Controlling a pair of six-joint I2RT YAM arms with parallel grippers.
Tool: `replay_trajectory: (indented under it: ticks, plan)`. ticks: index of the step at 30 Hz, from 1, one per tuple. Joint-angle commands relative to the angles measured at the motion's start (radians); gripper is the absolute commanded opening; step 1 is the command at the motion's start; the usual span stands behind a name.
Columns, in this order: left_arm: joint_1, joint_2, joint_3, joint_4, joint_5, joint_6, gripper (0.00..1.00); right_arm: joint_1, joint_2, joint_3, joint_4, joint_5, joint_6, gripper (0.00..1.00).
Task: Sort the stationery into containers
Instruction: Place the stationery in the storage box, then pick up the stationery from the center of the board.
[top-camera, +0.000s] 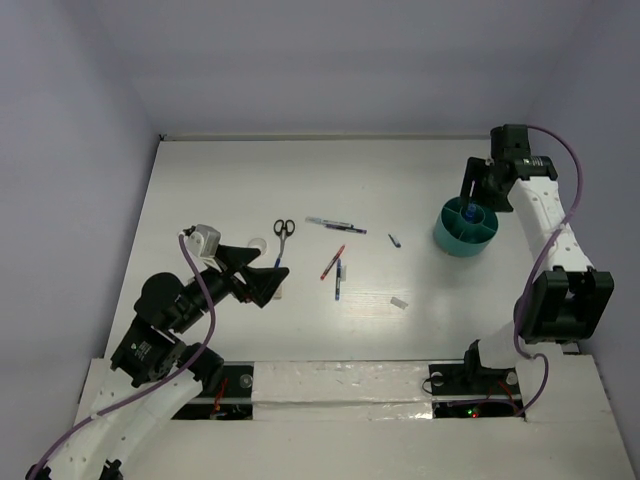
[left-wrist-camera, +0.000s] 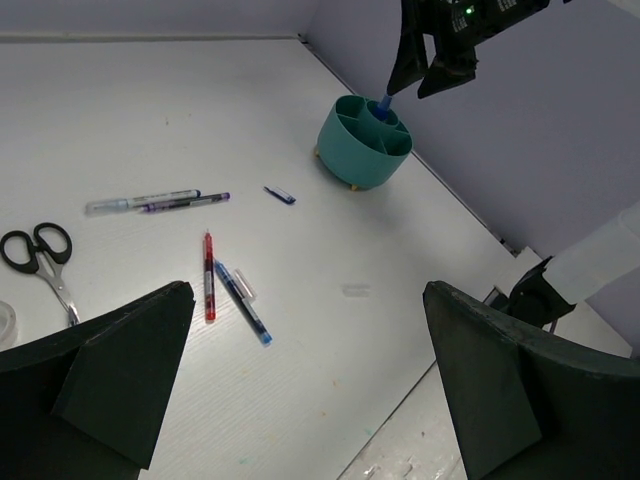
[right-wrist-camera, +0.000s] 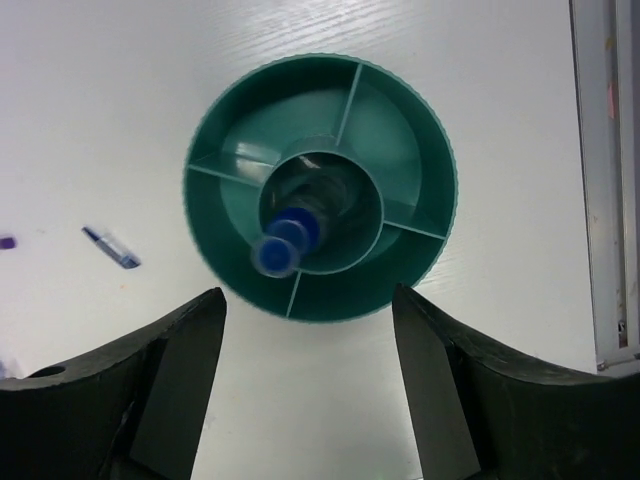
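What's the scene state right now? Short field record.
tub: teal, divided, on the right side
in tub: one blue-capped pen, centre well, leaning
right gripper: open, above tub, not touching the pen
left gripper: open, empty
loose items: scissors, red pen, blue pen, small cap, eraser

No writing, label, brand or number can be read in any of the three views. The barrels of the red pen (left-wrist-camera: 209, 290) and the blue pen (left-wrist-camera: 243, 303) lying on the table are too small and blurred to show print, and the teal tub (right-wrist-camera: 420, 130) shows only plain plastic
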Motion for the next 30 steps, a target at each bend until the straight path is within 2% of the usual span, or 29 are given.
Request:
replay_trajectory:
  ticks: [1, 3, 5, 6, 7, 9, 10, 11, 13, 15, 17, 18, 22, 25, 30]
  plan:
    - [-0.006, -0.002, 0.005, 0.030, -0.014, 0.003, 0.99, 0.059, -0.126, 0.048, 0.069, -0.095, -0.013, 0.72]
    - [-0.006, -0.011, 0.005, 0.026, -0.039, 0.003, 0.99, 0.203, -0.146, 0.031, 0.081, -0.081, 0.006, 0.68]
    - [-0.006, -0.019, 0.007, 0.019, -0.057, 0.001, 0.99, 0.320, -0.163, 0.013, 0.117, -0.063, 0.057, 0.55]
    - [-0.006, -0.019, 0.008, 0.016, -0.083, 0.000, 0.99, 0.434, -0.166, -0.024, 0.144, -0.070, 0.076, 0.49]
    - [-0.006, -0.014, 0.011, 0.005, -0.100, -0.003, 0.99, 0.490, -0.166, -0.044, 0.204, -0.073, 0.093, 0.39]
    - [-0.006, -0.006, 0.017, -0.009, -0.170, -0.009, 0.99, 0.592, -0.155, -0.081, 0.267, -0.055, 0.157, 0.30]
    - [-0.006, -0.002, 0.020, -0.018, -0.200, -0.014, 0.99, 0.685, -0.146, -0.116, 0.302, -0.050, 0.176, 0.28]
    - [-0.006, 0.007, 0.027, -0.036, -0.251, -0.025, 0.98, 0.733, -0.134, -0.129, 0.371, -0.040, 0.206, 0.28]
    - [0.005, 0.018, 0.034, -0.059, -0.324, -0.037, 0.97, 0.867, -0.064, -0.129, 0.411, -0.006, 0.230, 0.28]
    - [0.016, 0.017, 0.040, -0.079, -0.376, -0.055, 0.94, 0.945, -0.004, -0.123, 0.457, 0.061, 0.266, 0.30]
    - [0.028, 0.006, 0.050, -0.098, -0.411, -0.065, 0.93, 1.027, 0.079, -0.129, 0.521, 0.095, 0.294, 0.41]
    - [0.028, 0.001, 0.053, -0.104, -0.449, -0.072, 0.93, 1.047, 0.104, -0.135, 0.544, 0.098, 0.326, 0.50]
    - [0.037, -0.058, 0.062, -0.127, -0.522, -0.085, 0.93, 1.126, 0.219, -0.162, 0.691, 0.098, 0.388, 0.60]
    - [0.046, -0.107, 0.062, -0.132, -0.563, -0.094, 0.92, 1.170, 0.300, -0.135, 0.709, 0.094, 0.417, 0.65]
    - [0.057, -0.149, 0.059, -0.130, -0.582, -0.100, 0.92, 1.206, 0.420, -0.058, 0.689, 0.097, 0.434, 0.65]
